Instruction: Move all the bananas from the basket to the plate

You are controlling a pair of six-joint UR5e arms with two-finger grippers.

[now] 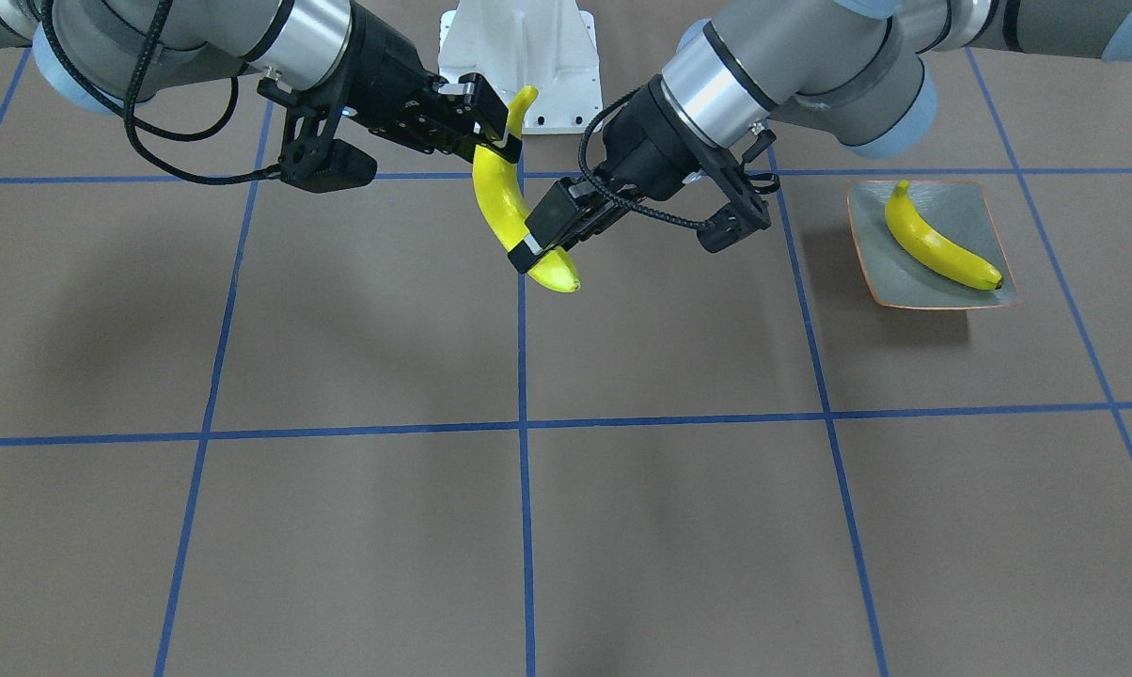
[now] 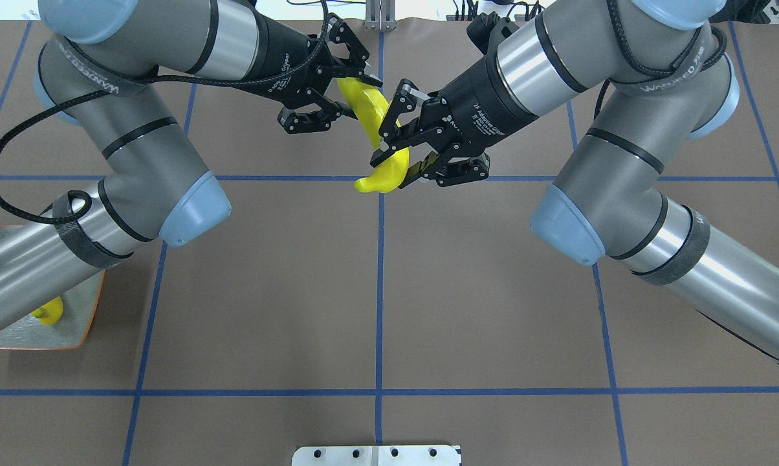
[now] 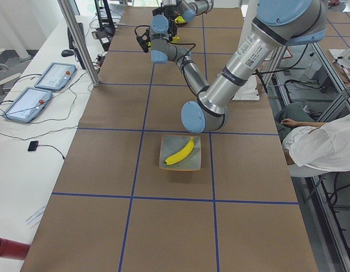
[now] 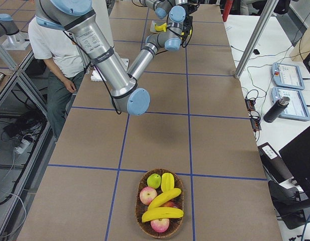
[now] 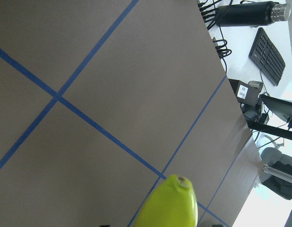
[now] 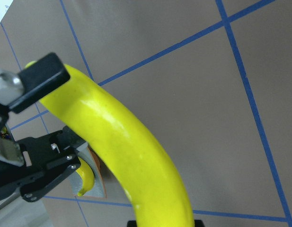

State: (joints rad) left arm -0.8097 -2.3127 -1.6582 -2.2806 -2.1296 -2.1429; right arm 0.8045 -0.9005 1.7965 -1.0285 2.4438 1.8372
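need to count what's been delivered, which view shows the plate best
Exterior front-facing: the whole plate with one banana lies unblocked. Exterior left also shows it whole, less sharply. Overhead hides most under the left arm; the right wrist view catches a corner.

Bright, even overhead light; soft arm shadows lie on the tabletop [image 1: 340, 329]. Highlights streak the banana [image 6: 122, 142]; the left wrist view's corner blows out white

- The left arm [image 2: 137, 149] and right arm [image 2: 622, 162] were grey tubes with polished silver sections, pale-blue joint caps and black bands.
- A black braided cable [image 2: 14, 139] looped off the left arm.
- The left gripper [image 2: 358, 97] and right gripper [image 2: 399, 162] were black, with white lettering.
- The white base plate [image 2: 376, 455] showed dark screw holes.
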